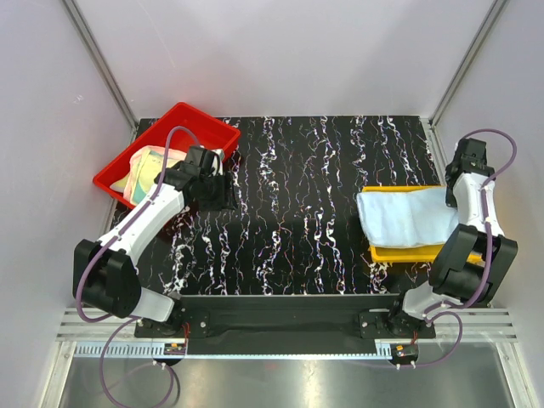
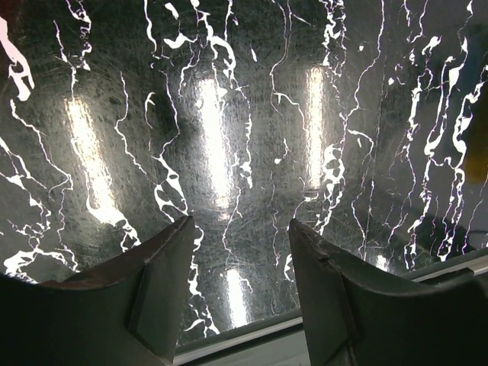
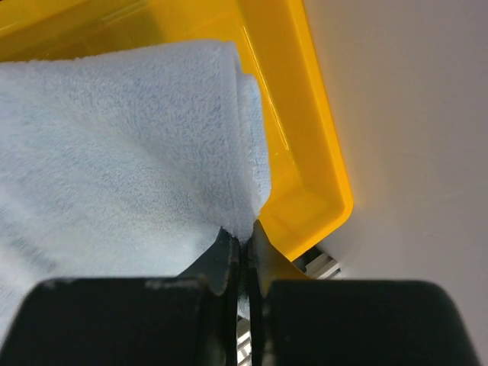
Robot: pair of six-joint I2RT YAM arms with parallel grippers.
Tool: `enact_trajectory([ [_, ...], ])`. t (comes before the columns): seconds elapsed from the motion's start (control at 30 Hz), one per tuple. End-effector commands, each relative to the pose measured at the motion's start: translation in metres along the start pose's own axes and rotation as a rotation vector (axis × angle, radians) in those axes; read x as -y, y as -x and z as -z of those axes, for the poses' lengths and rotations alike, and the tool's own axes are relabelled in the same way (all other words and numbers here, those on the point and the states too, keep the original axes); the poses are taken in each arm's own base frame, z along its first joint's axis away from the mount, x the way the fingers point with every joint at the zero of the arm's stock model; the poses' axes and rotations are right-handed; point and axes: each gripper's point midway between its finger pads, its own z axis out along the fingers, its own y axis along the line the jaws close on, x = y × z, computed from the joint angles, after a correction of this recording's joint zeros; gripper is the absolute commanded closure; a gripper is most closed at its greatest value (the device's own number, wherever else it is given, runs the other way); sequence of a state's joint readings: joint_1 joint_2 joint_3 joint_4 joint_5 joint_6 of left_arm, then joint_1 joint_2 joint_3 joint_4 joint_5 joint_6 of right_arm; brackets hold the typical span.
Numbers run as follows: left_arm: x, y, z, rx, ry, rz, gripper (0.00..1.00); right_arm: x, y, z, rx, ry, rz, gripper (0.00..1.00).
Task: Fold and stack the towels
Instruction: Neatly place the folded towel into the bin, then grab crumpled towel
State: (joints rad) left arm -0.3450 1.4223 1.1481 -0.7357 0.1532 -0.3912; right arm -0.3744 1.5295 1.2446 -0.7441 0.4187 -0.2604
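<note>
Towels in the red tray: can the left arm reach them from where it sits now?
Probably yes. The left gripper is open and empty beside the red tray, and the towels lie uncovered in it; it faces away over the table, so it must turn.

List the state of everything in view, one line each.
Pale blue terry towel: folded, lying across the yellow tray.
Yellow plastic tray: under that towel.
Red plastic tray: holding bunched pastel towels.
Left gripper: open, empty.
Right gripper: shut on the blue towel's edge.
</note>
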Motion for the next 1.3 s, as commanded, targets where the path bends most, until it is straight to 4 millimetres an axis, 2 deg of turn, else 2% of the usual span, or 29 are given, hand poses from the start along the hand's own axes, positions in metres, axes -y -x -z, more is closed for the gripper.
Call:
enact_trajectory([
  [0.0,0.014,0.022,0.017,0.070,-0.051,-0.018,0.42,0.011,0.019,-0.006,0.080,-0.047,-0.001,1.00],
  [0.23,0.020,0.027,0.016,0.065,-0.071,-0.012,0.42,0.015,0.034,-0.023,0.100,-0.070,0.020,1.00],
  [0.3,0.021,0.030,0.016,0.062,-0.071,-0.014,0.42,0.018,0.036,-0.034,0.092,-0.094,0.023,0.95],
  [0.4,0.021,0.032,0.014,0.064,-0.067,-0.014,0.42,0.025,0.033,-0.049,0.033,-0.138,0.007,0.66],
  [0.47,0.023,0.035,0.015,0.063,-0.068,-0.014,0.41,0.025,0.041,-0.049,0.028,-0.126,-0.006,0.44],
  [0.5,0.022,0.037,0.015,0.066,-0.065,-0.013,0.41,0.020,0.038,-0.049,0.008,-0.108,-0.030,0.41],
  [0.53,0.024,0.037,0.016,0.064,-0.069,-0.011,0.41,0.022,0.047,-0.044,0.027,-0.099,-0.056,0.36],
  [0.57,0.025,0.039,0.017,0.069,-0.069,-0.009,0.41,0.021,0.051,-0.038,0.038,-0.082,-0.075,0.24],
  [0.6,0.025,0.041,0.019,0.075,-0.071,-0.007,0.41,0.012,0.051,-0.033,0.035,-0.036,-0.109,0.01],
  [0.67,0.029,0.043,0.022,0.083,-0.087,-0.004,0.41,0.002,0.063,-0.019,0.065,0.021,-0.147,0.00],
  [0.77,0.035,0.044,0.023,0.086,-0.117,0.004,0.40,-0.045,0.067,-0.004,0.074,0.190,-0.173,0.03],
  [0.87,0.039,0.050,0.026,0.102,-0.132,0.004,0.40,-0.095,0.054,0.004,0.025,0.296,-0.143,0.08],
  [0.93,0.032,0.058,0.030,0.130,-0.098,0.005,0.40,-0.116,0.039,0.003,-0.016,0.327,-0.140,0.12],
  [1.0,0.020,0.074,0.043,0.195,-0.034,0.018,0.40,-0.136,0.032,0.009,-0.047,0.357,-0.143,0.17],
  [1.1,-0.014,0.104,0.060,0.300,0.099,0.076,0.40,-0.158,0.035,0.034,-0.008,0.381,-0.129,0.21],
  [1.17,-0.057,0.126,0.067,0.354,0.254,0.136,0.40,-0.158,0.048,0.061,0.073,0.377,-0.157,0.26],
  [1.2,-0.073,0.125,0.067,0.334,0.311,0.160,0.40,-0.165,0.057,0.074,0.127,0.396,-0.154,0.26],
  [1.23,-0.104,0.132,0.073,0.344,0.404,0.206,0.41,-0.183,0.058,0.095,0.173,0.440,-0.118,0.26],
  [1.27,-0.121,0.136,0.068,0.326,0.458,0.228,0.41,-0.185,0.063,0.115,0.224,0.476,-0.127,0.27],
])
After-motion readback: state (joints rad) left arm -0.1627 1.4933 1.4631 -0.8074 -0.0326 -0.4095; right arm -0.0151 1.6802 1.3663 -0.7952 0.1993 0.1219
